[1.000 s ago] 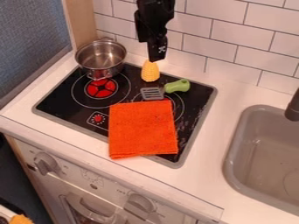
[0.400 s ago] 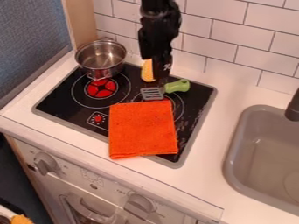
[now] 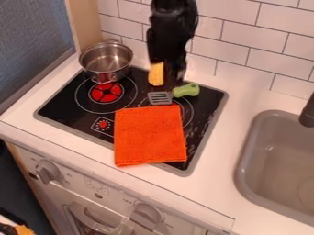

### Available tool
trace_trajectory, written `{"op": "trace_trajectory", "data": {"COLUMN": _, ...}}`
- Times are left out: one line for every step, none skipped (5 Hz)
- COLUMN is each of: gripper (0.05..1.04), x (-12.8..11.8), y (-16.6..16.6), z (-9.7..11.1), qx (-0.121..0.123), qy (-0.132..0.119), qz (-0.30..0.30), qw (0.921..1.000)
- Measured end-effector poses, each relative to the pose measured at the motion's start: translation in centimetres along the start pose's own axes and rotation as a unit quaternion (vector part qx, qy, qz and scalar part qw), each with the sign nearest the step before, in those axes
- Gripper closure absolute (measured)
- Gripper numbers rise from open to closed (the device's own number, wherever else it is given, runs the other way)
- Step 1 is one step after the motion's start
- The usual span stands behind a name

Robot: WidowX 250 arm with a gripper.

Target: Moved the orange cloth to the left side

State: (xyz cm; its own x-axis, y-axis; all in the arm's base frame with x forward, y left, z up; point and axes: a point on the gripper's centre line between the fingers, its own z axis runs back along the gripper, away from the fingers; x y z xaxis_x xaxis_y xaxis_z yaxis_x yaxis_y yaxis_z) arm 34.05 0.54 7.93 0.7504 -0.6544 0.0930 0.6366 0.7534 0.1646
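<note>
"Orange cloth (image 3: 150,137), where?"

"Flat at the cooktop's (image 3: 67,102) five o'clock, covering part of a burner ring and the front frame."

"And the gripper (image 3: 176,79)?"

"Toward one o'clock, dark and blurred. Spread or pressed together, I can't tell, but it's not pinching anything. It hides part of the yellow corn cob (image 3: 155,75)."

"Anything cut off?"

"The faucet (image 3: 308,114), at the view's three o'clock, and something orange (image 3: 25,230) at seven, too little showing to name."
</note>
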Motion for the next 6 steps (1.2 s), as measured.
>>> {"op": "trace_trajectory", "data": {"gripper": 0.082, "x": -2.3, "y": -2.2, "z": -1.3, "qx": -0.009, "qy": 0.022, "qz": -0.024, "qw": 0.9994}}
{"op": "trace_trajectory", "data": {"gripper": 0.082, "x": -3.6, "y": -3.9, "z": -2.8, "qx": -0.023, "qy": 0.022, "qz": -0.034, "qw": 0.9989}}
{"op": "trace_trajectory", "data": {"gripper": 0.082, "x": -3.7, "y": -4.4, "z": -3.5, "qx": -0.021, "qy": 0.012, "qz": -0.049, "qw": 0.9985}}
{"op": "trace_trajectory", "data": {"gripper": 0.082, "x": -3.4, "y": -4.6, "z": -5.2, "qx": -0.019, "qy": 0.013, "qz": -0.065, "qw": 0.9976}}
{"op": "trace_trajectory", "data": {"gripper": 0.082, "x": -3.0, "y": -4.4, "z": -5.9, "qx": -0.016, "qy": -0.007, "qz": -0.063, "qw": 0.9979}}
{"op": "trace_trajectory", "data": {"gripper": 0.082, "x": -3.1, "y": -4.0, "z": -6.2, "qx": -0.016, "qy": -0.020, "qz": -0.050, "qw": 0.9984}}
